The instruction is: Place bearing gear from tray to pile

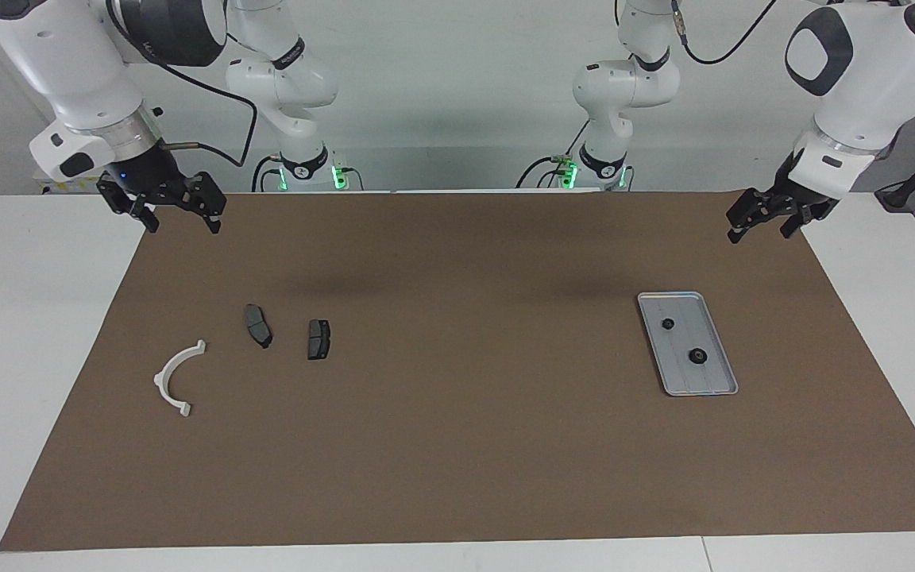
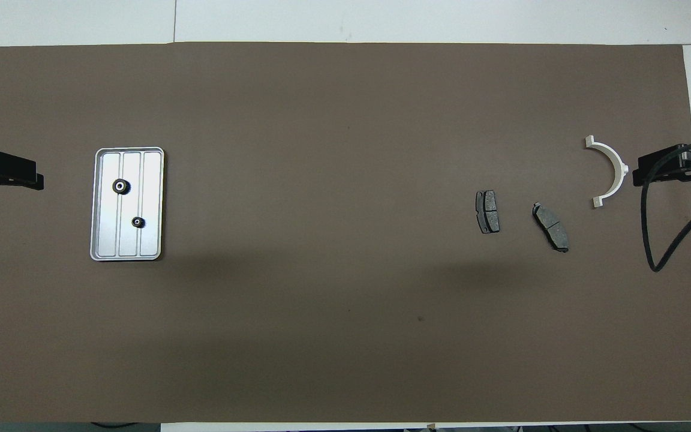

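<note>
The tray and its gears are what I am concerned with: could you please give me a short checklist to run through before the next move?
1. Two gears lie in the tray, the larger gear and the smaller gear: ok.
2. Nothing covers either gear: ok.
3. Left gripper is up over the mat's edge, on the tray's end of the table, holding nothing: ok.
4. Pile, white bracket and two dark pads, has bare mat around it: ok.
5. Right gripper waits with open jaws: ok.
6. Which gear is the bearing gear: cannot tell.
</note>
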`<state>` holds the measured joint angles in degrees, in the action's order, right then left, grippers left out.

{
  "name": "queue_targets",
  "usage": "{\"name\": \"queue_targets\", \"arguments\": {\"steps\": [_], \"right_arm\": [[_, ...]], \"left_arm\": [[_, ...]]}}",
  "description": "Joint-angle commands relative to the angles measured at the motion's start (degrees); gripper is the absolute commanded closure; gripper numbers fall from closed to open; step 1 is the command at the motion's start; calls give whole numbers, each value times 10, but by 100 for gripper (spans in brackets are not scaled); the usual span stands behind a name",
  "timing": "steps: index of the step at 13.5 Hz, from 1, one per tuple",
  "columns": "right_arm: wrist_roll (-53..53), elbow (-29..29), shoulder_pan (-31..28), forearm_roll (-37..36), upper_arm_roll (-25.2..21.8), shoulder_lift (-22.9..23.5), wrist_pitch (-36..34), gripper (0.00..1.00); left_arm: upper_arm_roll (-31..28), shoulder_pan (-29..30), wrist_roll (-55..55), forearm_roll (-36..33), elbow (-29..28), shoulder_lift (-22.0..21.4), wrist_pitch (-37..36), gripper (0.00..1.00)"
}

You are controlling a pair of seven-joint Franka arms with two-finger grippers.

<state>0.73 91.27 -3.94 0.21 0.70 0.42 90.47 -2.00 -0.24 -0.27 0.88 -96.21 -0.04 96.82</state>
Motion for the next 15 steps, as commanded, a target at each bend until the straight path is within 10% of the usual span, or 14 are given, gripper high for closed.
{"name": "queue_targets", "arguments": {"steps": [1, 10, 15], "right_arm": [[10, 2, -11, 7, 4, -2, 1, 0], [21, 1, -8, 2, 4, -4, 4, 0], [28, 7, -12, 3, 4, -6, 10, 0]], "left_arm": [[2, -6, -9, 2, -71, -30, 56, 0], [2, -25, -69, 2, -205, 20, 236, 0], [2, -35, -88, 2, -267, 42, 318, 42]]}}
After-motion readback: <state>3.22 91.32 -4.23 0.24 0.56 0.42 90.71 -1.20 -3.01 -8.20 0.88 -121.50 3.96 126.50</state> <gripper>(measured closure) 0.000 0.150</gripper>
